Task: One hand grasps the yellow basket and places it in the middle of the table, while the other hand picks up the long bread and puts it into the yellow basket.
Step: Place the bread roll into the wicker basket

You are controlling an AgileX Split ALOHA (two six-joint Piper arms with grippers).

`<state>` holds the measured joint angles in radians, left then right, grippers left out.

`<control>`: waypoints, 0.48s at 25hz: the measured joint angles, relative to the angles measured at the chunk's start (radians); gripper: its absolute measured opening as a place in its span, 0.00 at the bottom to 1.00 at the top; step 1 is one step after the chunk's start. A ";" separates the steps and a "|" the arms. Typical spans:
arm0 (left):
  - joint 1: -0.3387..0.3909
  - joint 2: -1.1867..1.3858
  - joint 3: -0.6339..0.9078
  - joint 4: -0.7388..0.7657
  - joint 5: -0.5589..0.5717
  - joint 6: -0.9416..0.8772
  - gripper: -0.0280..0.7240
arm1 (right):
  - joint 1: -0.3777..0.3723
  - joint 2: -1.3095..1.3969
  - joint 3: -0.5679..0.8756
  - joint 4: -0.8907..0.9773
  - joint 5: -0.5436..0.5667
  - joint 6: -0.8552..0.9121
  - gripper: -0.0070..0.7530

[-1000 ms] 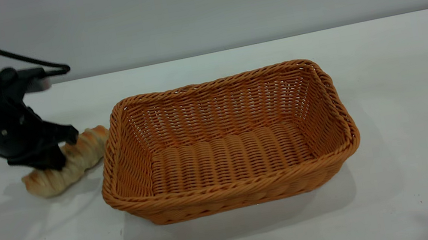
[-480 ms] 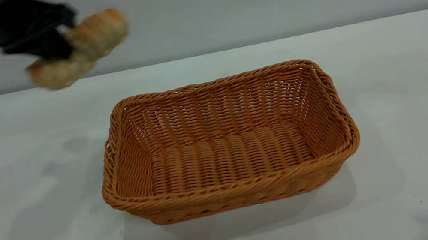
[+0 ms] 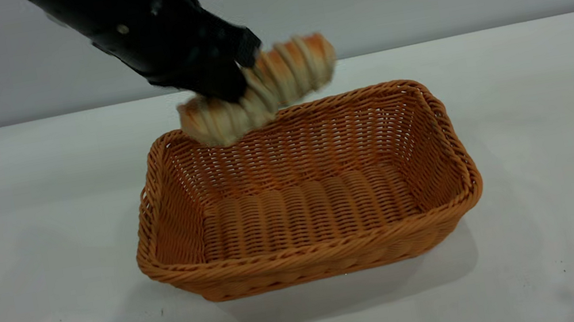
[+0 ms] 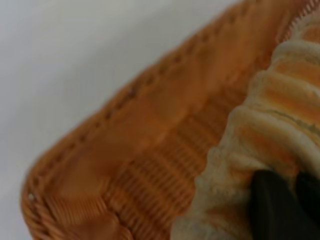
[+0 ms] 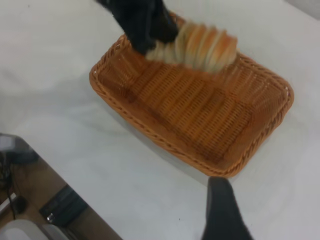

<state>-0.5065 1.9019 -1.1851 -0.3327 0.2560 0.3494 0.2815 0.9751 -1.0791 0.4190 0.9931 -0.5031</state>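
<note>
**One loaf held above the basket's far rim**

One arm at work, entering from the upper left of the exterior frame: left gripper (image 3: 235,79) clamped across the long bread (image 3: 259,90), near its lower-left end. Loaf airborne, long axis tilted, lower end toward frame left, higher end toward upper right, hanging over the far-left stretch of the braided rim of the yellow basket (image 3: 314,255). Basket below and forward of the loaf, resting near the centre of the white table (image 3: 13,230), nothing inside it. Judged from this: carry step in hand, placement not yet done; next move likely a short travel toward the frame's lower centre, then a descent, with the loaf's long axis running roughly along the basket's long side and the woven floor wide enough to take it.

In the left wrist view, only two dark fingertips (image 4: 272,207) against the ridged crust (image 4: 280,115), basket corner (image 4: 75,200) beyond, blurred. Gripper base and arm cut off at the top edge of the exterior frame.

Right gripper (image 5: 222,212) glimpsed only as one dark finger at the bottom edge of its own wrist view, well apart from the basket; finger spread impossible to tell.
</note>
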 joint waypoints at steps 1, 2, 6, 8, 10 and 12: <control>-0.001 0.009 0.000 0.000 0.009 0.000 0.12 | 0.000 -0.003 0.000 0.000 0.001 0.000 0.69; -0.002 0.018 0.000 0.001 0.015 0.001 0.13 | 0.000 -0.007 0.000 0.000 0.001 0.000 0.69; -0.001 0.049 0.001 0.001 0.012 0.026 0.33 | 0.000 -0.009 0.000 0.000 0.006 0.000 0.69; -0.001 0.057 0.001 0.001 -0.019 0.030 0.49 | 0.000 -0.009 0.000 0.000 0.008 0.000 0.69; -0.001 0.059 0.001 0.001 -0.062 0.031 0.66 | 0.000 -0.009 0.000 0.000 0.012 0.000 0.69; -0.001 0.059 0.001 0.001 -0.099 0.032 0.78 | 0.000 -0.009 0.000 0.000 0.015 0.000 0.69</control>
<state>-0.5074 1.9610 -1.1844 -0.3318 0.1574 0.3816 0.2815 0.9658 -1.0791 0.4190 1.0085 -0.5031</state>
